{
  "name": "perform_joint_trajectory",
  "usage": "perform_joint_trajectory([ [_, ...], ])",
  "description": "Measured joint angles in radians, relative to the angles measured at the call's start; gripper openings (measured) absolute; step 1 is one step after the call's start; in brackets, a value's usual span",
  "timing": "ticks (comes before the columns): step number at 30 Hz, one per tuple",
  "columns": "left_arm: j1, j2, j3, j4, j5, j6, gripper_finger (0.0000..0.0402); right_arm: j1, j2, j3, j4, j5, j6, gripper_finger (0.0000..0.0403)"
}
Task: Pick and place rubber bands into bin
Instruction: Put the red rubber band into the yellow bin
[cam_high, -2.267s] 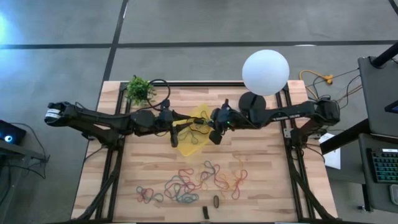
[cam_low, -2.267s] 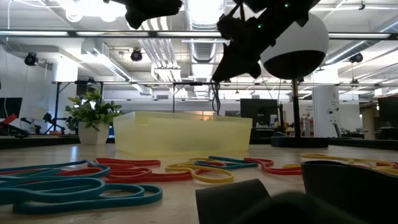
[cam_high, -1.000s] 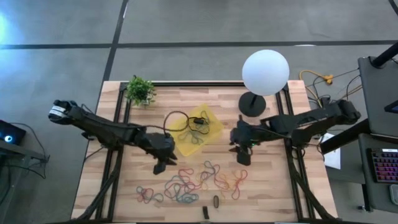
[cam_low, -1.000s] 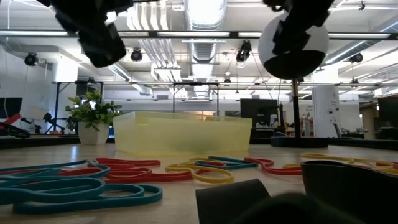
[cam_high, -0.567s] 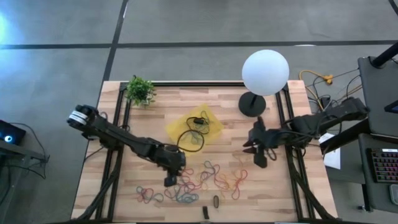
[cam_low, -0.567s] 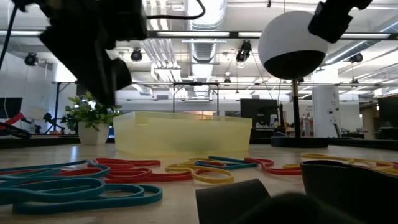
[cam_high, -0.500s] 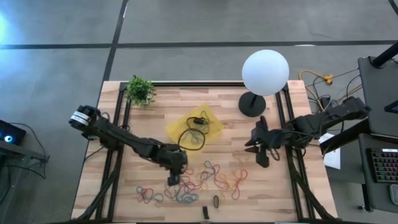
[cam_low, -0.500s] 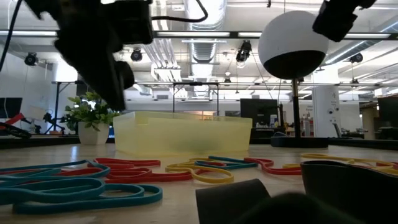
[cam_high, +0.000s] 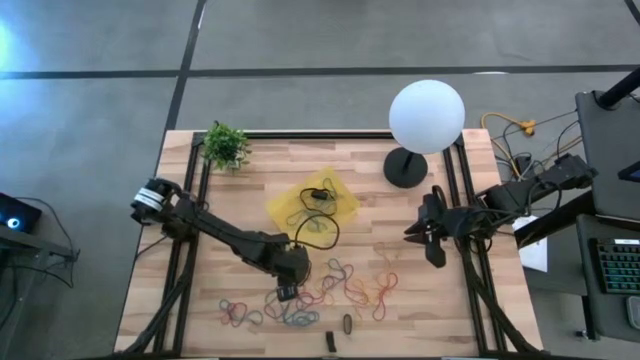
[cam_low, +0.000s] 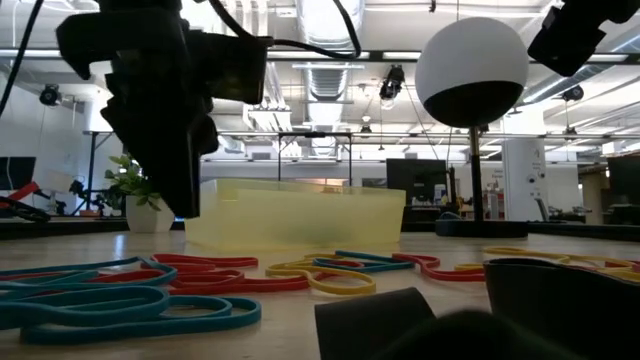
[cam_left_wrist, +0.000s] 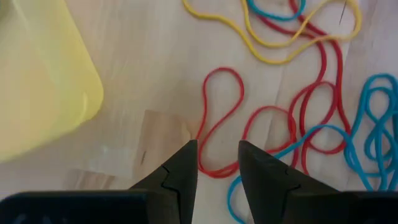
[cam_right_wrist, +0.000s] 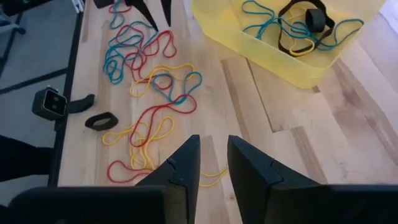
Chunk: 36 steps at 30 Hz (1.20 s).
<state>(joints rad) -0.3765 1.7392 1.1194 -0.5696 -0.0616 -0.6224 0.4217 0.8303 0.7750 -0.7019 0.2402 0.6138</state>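
Observation:
Rubber bands (cam_high: 322, 290) in red, blue and yellow lie loose on the wooden table near its front edge. The yellow bin (cam_high: 335, 200) stands mid-table and holds several bands (cam_right_wrist: 292, 28). My left gripper (cam_high: 284, 293) points steeply down over the left part of the loose bands, open. Its fingertips (cam_left_wrist: 186, 158) stand on either side of a red loop (cam_left_wrist: 219, 118), close above the table and holding nothing. My right gripper (cam_high: 435, 258) hangs above the table's right part, away from the bin. It is open by a narrow gap (cam_right_wrist: 214, 152) and empty.
A lamp with a white globe (cam_high: 427, 115) and a black round base (cam_high: 405, 168) stands at the back right. A small potted plant (cam_high: 225, 145) is at the back left. Two small dark oblong pieces (cam_high: 347, 325) lie at the front edge. A black cable loop (cam_high: 318, 228) hangs over the bin's near corner.
My left gripper has gone from high above the bin toward the near edge and down, tipping steeper, until it is low over the loose bands. My right gripper has drawn back toward the table's right edge, away from the bin. No band has moved.

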Motion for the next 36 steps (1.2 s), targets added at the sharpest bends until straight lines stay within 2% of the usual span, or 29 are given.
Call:
perform_joint_trajectory([
  [17,0.001,0.066,-0.019,-0.014,-0.015,-0.026,0.0099,0.000,-0.005,0.000,0.001,-0.001,-0.037,0.0068],
  [30,0.002,0.109,-0.024,0.033,0.087,-0.026,0.0097,0.000,-0.005,0.000,0.005,0.016,-0.032,0.0063],
  [33,0.002,0.112,-0.026,0.037,0.111,-0.027,0.0072,0.000,-0.005,0.000,0.005,0.022,-0.030,0.0063],
  [36,0.001,0.113,-0.034,0.042,0.130,-0.030,0.0019,0.000,-0.005,0.000,0.005,0.022,-0.030,0.0063],
])
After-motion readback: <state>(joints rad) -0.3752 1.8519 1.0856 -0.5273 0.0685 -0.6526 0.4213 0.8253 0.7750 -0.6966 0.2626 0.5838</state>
